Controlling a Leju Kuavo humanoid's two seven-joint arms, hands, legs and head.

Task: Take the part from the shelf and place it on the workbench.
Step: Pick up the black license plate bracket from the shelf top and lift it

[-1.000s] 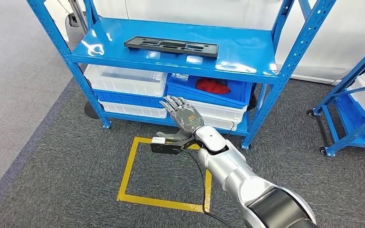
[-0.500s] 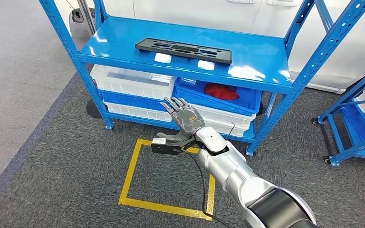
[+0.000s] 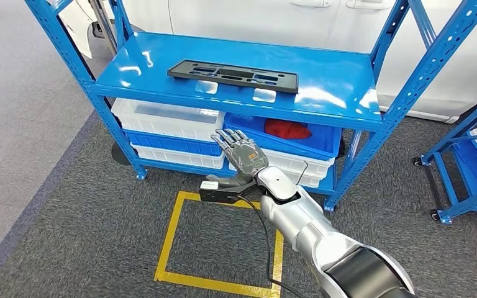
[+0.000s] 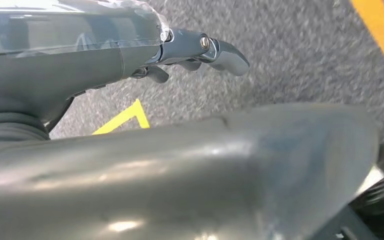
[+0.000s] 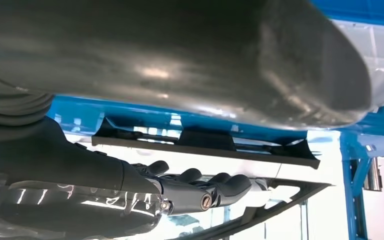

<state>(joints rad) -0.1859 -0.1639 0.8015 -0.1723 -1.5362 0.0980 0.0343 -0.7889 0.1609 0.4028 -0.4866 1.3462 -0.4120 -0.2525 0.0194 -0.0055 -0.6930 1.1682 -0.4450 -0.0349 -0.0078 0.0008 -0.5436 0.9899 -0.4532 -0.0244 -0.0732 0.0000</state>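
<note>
**Reaching for the part, nothing grasped yet**

At the left of the head view the blue shelf [image 3: 130, 65] begins, and its top board runs across the upper middle of the frame. The part [image 3: 233, 76], a long flat black piece with cut-outs, lies flat on this board, a little left of centre. Below it, in the centre of the frame, the right hand [image 3: 241, 154] is raised in front of the lower bins, fingers [image 3: 227, 138] spread and holding nothing, well under the board's edge. The left hand [image 4: 200, 50] hangs over the grey floor; its fingers are extended with nothing in them.

I judge the step to be the approach. Next the right hand must rise above the board, come over the part and close on its long edge.
</note>
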